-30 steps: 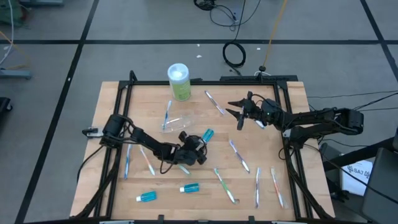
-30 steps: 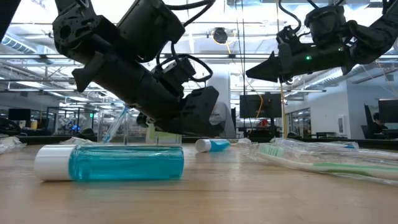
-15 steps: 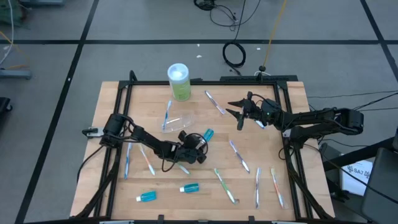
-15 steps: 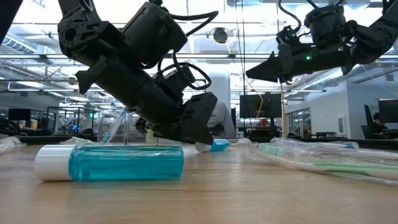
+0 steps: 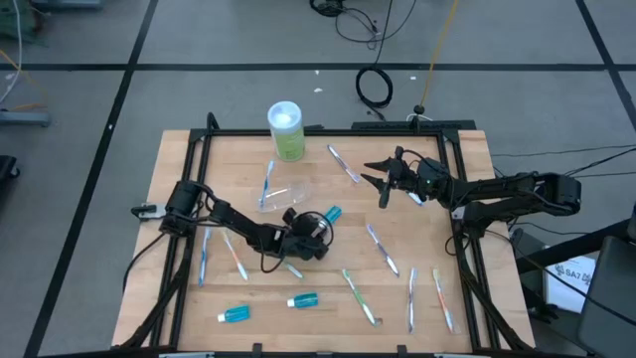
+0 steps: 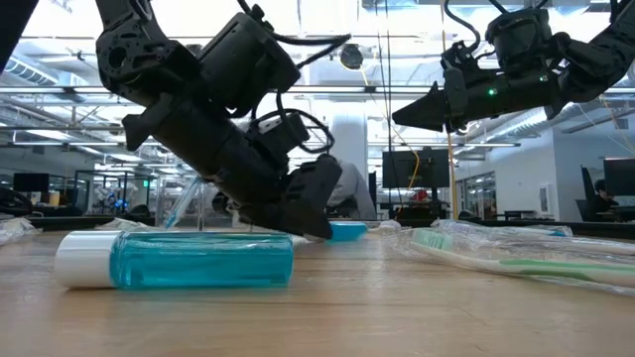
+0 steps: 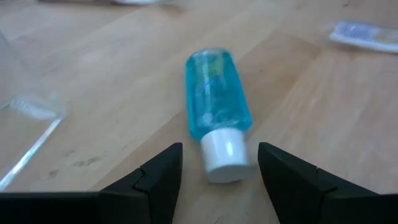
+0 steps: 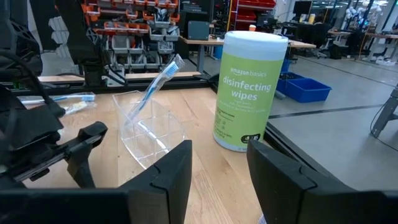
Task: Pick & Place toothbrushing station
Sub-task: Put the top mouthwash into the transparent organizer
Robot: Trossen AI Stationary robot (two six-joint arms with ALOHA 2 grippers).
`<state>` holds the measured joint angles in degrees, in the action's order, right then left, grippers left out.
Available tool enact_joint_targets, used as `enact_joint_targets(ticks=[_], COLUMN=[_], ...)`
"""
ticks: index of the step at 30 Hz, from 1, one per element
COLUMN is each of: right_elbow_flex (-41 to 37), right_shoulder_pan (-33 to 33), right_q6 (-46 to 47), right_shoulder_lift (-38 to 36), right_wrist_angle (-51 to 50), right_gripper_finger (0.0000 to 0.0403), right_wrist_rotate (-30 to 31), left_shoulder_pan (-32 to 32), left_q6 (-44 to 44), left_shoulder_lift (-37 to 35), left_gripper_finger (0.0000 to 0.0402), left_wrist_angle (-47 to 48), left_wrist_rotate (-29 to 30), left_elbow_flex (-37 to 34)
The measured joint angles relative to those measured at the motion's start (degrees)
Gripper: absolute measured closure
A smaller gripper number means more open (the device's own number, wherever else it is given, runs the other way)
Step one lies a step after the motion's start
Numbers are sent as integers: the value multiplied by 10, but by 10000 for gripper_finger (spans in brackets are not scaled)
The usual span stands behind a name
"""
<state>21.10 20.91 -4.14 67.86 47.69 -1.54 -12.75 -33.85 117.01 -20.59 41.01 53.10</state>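
A small blue toothpaste tube (image 7: 216, 102) with a white cap (image 7: 224, 152) lies on the wooden table near its middle (image 5: 331, 214). My left gripper (image 7: 219, 168) is open and low over the table. Its fingers stand on either side of the cap without touching it (image 5: 316, 225). A clear plastic cup (image 5: 285, 194) sits just beyond, with a blue toothbrush (image 8: 158, 81) leaning in it. My right gripper (image 5: 383, 181) is open, empty and raised over the table's far right part (image 6: 427, 109).
A green disinfecting wipes canister (image 5: 285, 129) stands at the far edge. Two more blue tubes (image 5: 236, 314) (image 5: 303, 299) lie near the front edge. Several wrapped toothbrushes are scattered about (image 5: 383, 249) (image 5: 360, 296) (image 5: 411, 298) (image 5: 343, 164) (image 5: 204, 254).
My left gripper has tipped further down and edged toward the blue tube. Its fingertips now stand close to the tabletop, and in the low view they hide the tube's cap. The tube has not moved.
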Motion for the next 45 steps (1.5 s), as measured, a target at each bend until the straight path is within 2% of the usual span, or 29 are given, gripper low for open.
enact_joint_targets(ticks=[8, 15, 27, 36, 40, 45], right_elbow_flex=[0, 0, 0, 0, 0, 0], right_shoulder_pan=[0, 0, 0, 0, 0, 0], right_q6=[0, 0, 0, 0, 5, 6], right_shoulder_lift=[0, 0, 0, 0, 0, 0], right_wrist_angle=[0, 0, -4, -4, -6, -13], right_gripper_finger=[257, 257, 257, 257, 257, 257], right_wrist_rotate=[0, 0, 0, 0, 0, 0], left_shoulder_pan=[16, 23, 22, 18, 17, 17], left_q6=[-10, -9, -11, -12, 12, 40], left_shoulder_lift=[0, -1, -1, -1, -19, -82], left_gripper_finger=[186, 190, 279, 287, 291, 290], left_wrist_angle=[-1, -1, 4, 1, 14, 70], left_wrist_rotate=[-48, -51, -46, -50, -62, -63], left_elbow_flex=[0, 0, 0, 0, 0, 0])
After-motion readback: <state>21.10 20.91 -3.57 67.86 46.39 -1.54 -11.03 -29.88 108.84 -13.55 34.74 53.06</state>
